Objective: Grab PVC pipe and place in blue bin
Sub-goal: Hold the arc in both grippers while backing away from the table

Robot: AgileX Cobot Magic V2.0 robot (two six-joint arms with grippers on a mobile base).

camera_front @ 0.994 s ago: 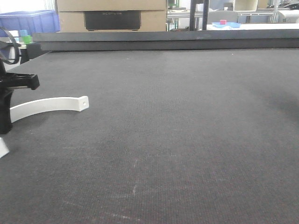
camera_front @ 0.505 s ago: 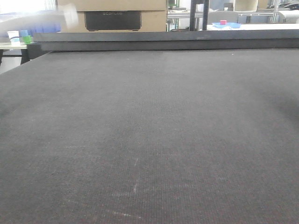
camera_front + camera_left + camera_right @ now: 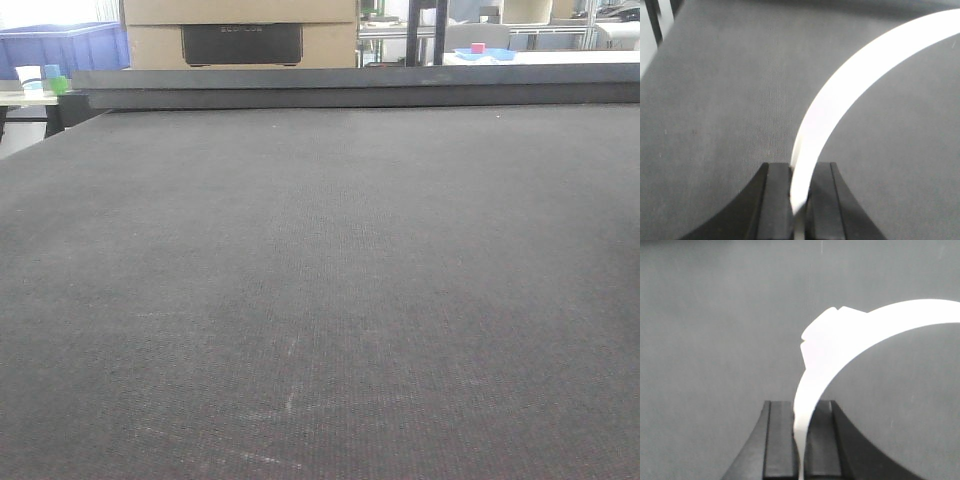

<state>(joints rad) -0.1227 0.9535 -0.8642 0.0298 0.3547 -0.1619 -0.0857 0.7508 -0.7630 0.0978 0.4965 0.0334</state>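
Observation:
In the left wrist view my left gripper (image 3: 800,167) is shut on one end of a white PVC pipe (image 3: 850,85). The pipe curves up and off to the right above the dark mat. My right gripper (image 3: 802,407) is shut on a white curved PVC pipe (image 3: 840,340) too, and this one arcs rightward out of frame. The blue bin (image 3: 60,45) stands beyond the table's far left corner in the front view. Neither gripper nor any pipe appears in the front view.
A dark grey mat (image 3: 330,280) covers the table, with a raised rail (image 3: 350,85) along its far edge. Behind the rail stands a cardboard box (image 3: 240,30). Small cups (image 3: 45,78) sit at the far left, and a blue tray (image 3: 485,52) lies far back on the right.
A second ago the left arm and a white pipe were at the front view's left edge. Both rose out of that view, passing as a blur at top left.

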